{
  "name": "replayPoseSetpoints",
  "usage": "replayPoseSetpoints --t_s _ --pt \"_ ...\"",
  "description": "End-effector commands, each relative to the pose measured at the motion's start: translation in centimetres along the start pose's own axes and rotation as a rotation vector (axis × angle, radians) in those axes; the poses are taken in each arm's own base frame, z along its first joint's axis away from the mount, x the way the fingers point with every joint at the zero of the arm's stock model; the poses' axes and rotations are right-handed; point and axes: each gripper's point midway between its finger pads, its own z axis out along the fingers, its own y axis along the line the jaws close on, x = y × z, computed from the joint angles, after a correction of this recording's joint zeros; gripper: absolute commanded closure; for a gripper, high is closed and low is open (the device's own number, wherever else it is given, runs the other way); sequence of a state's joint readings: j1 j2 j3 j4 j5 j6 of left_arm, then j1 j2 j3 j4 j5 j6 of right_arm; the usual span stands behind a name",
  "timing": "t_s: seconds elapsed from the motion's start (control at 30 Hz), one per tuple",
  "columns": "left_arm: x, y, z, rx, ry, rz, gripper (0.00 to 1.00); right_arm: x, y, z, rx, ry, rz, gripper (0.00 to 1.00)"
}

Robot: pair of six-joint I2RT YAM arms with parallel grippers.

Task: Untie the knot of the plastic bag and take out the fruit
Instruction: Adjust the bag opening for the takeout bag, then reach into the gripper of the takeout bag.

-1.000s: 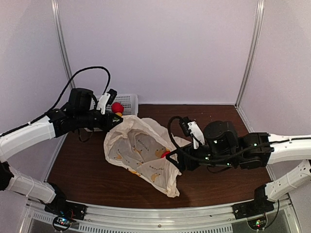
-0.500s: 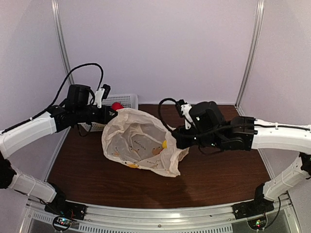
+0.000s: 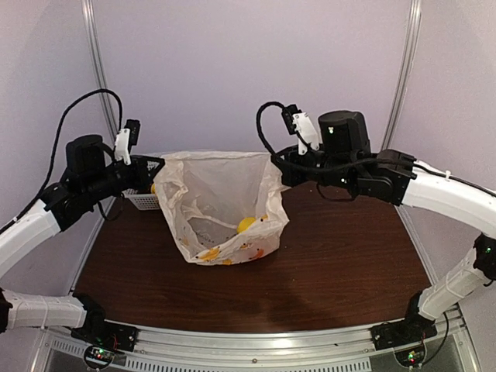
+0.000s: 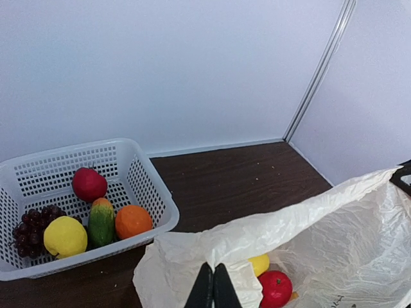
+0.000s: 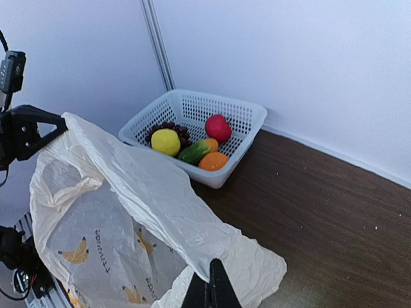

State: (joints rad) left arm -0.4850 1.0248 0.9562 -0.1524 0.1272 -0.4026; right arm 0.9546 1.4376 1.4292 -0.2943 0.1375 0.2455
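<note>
Right now the dark wood table [image 3: 349, 256] is carrying the plastic bag [image 3: 221, 205], which is standing with its mouth stretched wide open between the two arms and its bottom sagging onto the surface. White basket [image 4: 148, 186] is sitting back left, just behind the bag, holding red, yellow, orange and green pieces [image 4: 133, 221] plus dark grapes [image 4: 29, 224]. Left gripper [image 3: 157, 164] is pinching the bag's left rim, jaws closed on the film. Right gripper [image 3: 277, 164] is clamping the right rim likewise. Fruit [image 4: 276, 288] is lying in the bag bottom, a red one touching a yellow one [image 4: 259, 264].
</note>
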Motion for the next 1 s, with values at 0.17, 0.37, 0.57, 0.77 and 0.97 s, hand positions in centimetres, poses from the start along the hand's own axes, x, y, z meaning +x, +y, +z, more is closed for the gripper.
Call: replayPoseSetpoints --t_s 0.17,0.37,0.57,0.77,0.97 --pt "11.9 1.3 -3.6 0.019 0.217 -0.12 1.0 14.6 3.7 -2.6 -0.248 0.298 0.059 1.0" --pt "10.1 -0.3 -5.1 0.077 0.208 -0.095 0.54 16.5 6.9 -3.7 -0.34 0.363 0.043 1.0" --pt "5.8 -3.8 -7.1 0.205 0.135 -0.049 0.3 13.9 7.1 -2.3 -0.293 0.272 0.124 1.0" --pt "6.1 -7.6 -8.2 0.327 0.175 -0.017 0.32 11.6 6.9 -1.1 -0.246 0.191 0.198 1.0" --pt "9.3 -10.7 -6.8 0.396 0.296 0.026 0.39 10.0 7.0 -0.4 -0.225 0.153 0.214 1.0"
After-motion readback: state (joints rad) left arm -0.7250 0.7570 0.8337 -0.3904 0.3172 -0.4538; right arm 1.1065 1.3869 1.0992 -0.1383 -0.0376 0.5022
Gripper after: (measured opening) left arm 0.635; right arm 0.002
